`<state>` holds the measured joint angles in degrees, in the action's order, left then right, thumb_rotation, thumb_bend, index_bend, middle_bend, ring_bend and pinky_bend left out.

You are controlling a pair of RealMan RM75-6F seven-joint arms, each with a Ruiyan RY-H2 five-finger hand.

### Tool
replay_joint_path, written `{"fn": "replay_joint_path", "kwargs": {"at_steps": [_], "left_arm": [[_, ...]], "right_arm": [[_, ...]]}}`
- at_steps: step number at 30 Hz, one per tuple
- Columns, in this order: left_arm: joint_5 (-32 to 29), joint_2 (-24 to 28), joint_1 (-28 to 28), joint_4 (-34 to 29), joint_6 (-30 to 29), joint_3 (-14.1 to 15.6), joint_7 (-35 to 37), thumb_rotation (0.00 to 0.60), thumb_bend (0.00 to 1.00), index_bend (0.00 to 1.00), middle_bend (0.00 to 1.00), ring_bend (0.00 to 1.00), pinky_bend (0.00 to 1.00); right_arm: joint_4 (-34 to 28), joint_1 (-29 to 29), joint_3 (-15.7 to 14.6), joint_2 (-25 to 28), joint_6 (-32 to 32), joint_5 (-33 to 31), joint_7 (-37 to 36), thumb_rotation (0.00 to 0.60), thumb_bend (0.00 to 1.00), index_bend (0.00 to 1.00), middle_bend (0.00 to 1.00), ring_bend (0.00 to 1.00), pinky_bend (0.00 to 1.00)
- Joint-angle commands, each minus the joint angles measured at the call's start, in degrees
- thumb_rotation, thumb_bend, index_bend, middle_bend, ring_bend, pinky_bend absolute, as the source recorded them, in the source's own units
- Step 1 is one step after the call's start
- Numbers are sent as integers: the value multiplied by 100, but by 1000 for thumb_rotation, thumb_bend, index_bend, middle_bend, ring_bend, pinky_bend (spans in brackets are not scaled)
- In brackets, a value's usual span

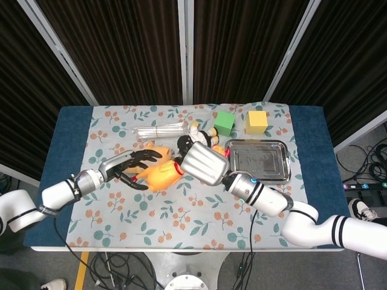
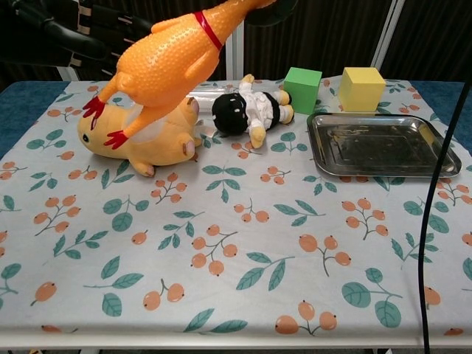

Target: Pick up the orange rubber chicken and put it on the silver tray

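Note:
The orange rubber chicken [image 2: 158, 63] hangs in the air over the left part of the table, feet down and to the left. My right hand [image 1: 204, 163] grips it by the neck end, near its red collar. In the head view the chicken's body [image 1: 158, 175] shows between my two hands. My left hand [image 1: 134, 166] is at the chicken's tail end with fingers spread, and I cannot tell whether it touches it. The silver tray [image 2: 380, 144] lies bare at the right, its left edge close to the chicken's head in the head view.
A yellow plush toy [image 2: 147, 136] lies right under the chicken. A black-and-white doll [image 2: 247, 110] lies between the toy and the tray. A green cube [image 2: 302, 80] and a yellow cube [image 2: 361, 87] stand behind the tray. A clear tube [image 1: 160, 130] lies at the back.

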<state>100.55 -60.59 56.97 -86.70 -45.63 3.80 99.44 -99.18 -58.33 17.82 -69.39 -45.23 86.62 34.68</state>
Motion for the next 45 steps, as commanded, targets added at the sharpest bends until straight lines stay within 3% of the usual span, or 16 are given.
{"fn": "replay_joint_path", "kwargs": {"at_steps": [1, 5, 16, 25, 33, 39, 45], "left_arm": [[-204, -30, 114, -49, 201, -5, -121, 600, 50, 255, 248, 193, 309], [-510, -6, 209, -175, 528, -19, -370, 600, 72, 284, 288, 243, 309], [-875, -23, 334, -433, 924, -81, -1015, 600, 104, 287, 291, 245, 311], [-1042, -83, 258, -466, 946, -120, -1265, 600, 254, 359, 357, 300, 367], [-1210, -159, 189, -368, 995, -203, -1404, 600, 443, 528, 549, 477, 523], [-1706, -275, -20, -385, 900, -388, -1949, 600, 608, 739, 779, 715, 787], [-2096, -332, -168, -486, 943, -575, -2302, 600, 711, 857, 938, 863, 879]], "right_arm": [[6, -51, -41, -47, -6, -49, 92, 600, 466, 797, 636, 642, 904], [23, -110, -69, -117, -37, -144, 211, 600, 466, 797, 636, 643, 904], [40, -303, -112, -248, -71, -394, 443, 600, 466, 799, 635, 643, 904], [19, -370, -193, -292, -146, -545, 545, 600, 466, 800, 635, 643, 904], [-18, -411, -253, -303, -224, -536, 463, 600, 465, 804, 638, 645, 905], [-105, -396, -299, -272, -315, -508, 354, 600, 464, 809, 643, 649, 909], [-245, -362, -405, -225, -362, -432, 314, 600, 463, 813, 645, 653, 913]]}}
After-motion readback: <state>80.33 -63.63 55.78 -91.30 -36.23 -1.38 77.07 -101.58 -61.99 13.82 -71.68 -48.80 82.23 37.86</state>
